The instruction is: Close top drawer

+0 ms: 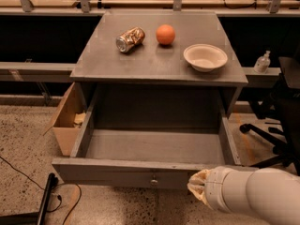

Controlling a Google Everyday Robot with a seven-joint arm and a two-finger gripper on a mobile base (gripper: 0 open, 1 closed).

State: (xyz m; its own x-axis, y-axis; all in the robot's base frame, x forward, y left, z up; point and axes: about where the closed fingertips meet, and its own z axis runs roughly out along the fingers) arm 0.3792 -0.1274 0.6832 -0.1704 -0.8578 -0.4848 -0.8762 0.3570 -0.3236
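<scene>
The top drawer [108,172] was judged heavy, best pushed on its flat front. The gripper [199,191] was seen just right of the drawer's knob [153,182]; it was shut.

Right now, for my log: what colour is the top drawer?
Grey drawer, camera view; claw by its front, right side.

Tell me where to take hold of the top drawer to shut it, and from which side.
On the top drawer, go for the flat front panel near the small knob at its centre, coming from the front. The drawer stands pulled far out, so a straight push on that broad face should slide it in evenly. The gripper is at that panel, right of the knob.
</scene>
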